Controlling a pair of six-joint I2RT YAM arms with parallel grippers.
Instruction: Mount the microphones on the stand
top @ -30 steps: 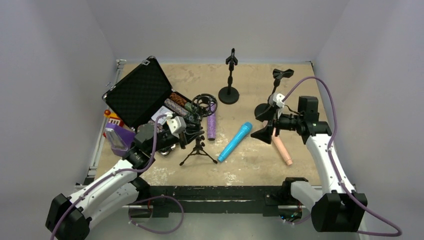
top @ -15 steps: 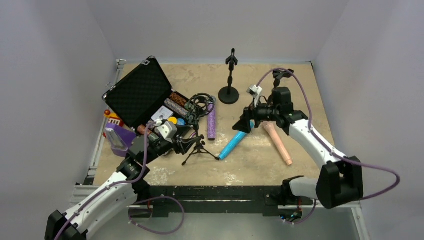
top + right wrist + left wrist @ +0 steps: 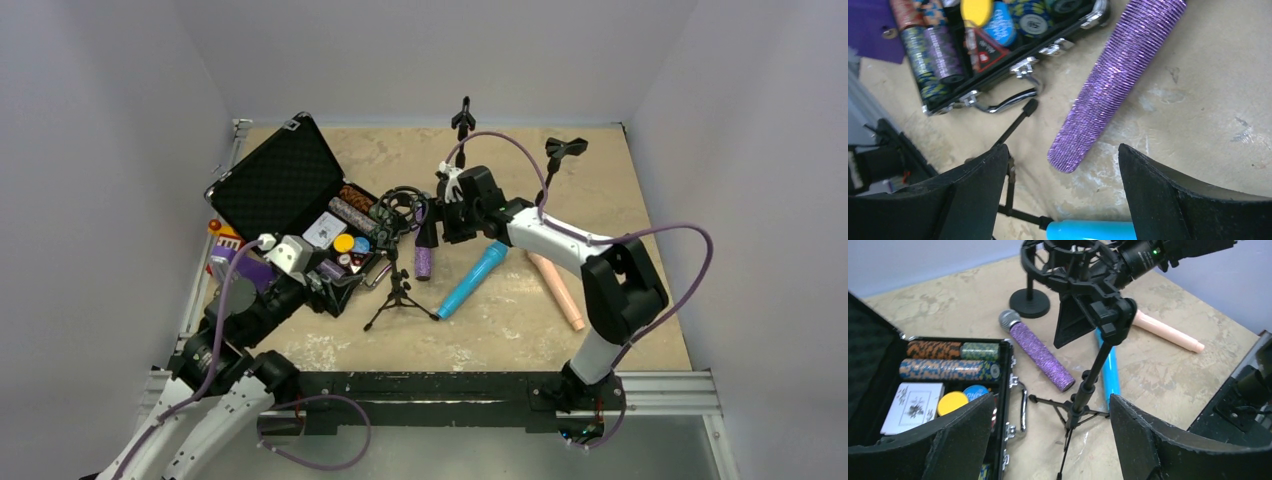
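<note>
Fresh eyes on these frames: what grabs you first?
The glittery purple microphone with a grey mesh head lies flat beside the open black case of poker chips, the right gripper hovering open over its tail. The bright-blue microphone and peach-pink microphone lie to its right, none mounted yet.

Item 1: black carrying case (image 3: 275, 185), open, its raised lid lined with egg-crate foam, at 10 o'clock on the table (image 3: 520, 330). A chrome handle (image 3: 1023, 407) sits on its front edge.
Contents: rows of poker chips (image 3: 933, 350) in orange-black, green and blue-brown; card deck (image 3: 913, 407); loose yellow chip (image 3: 954, 402); blue chip (image 3: 975, 391).
Item 2: purple box (image 3: 238, 275), at 9 o'clock, just beside the case.
Table surface: tan, scuffed.
</note>
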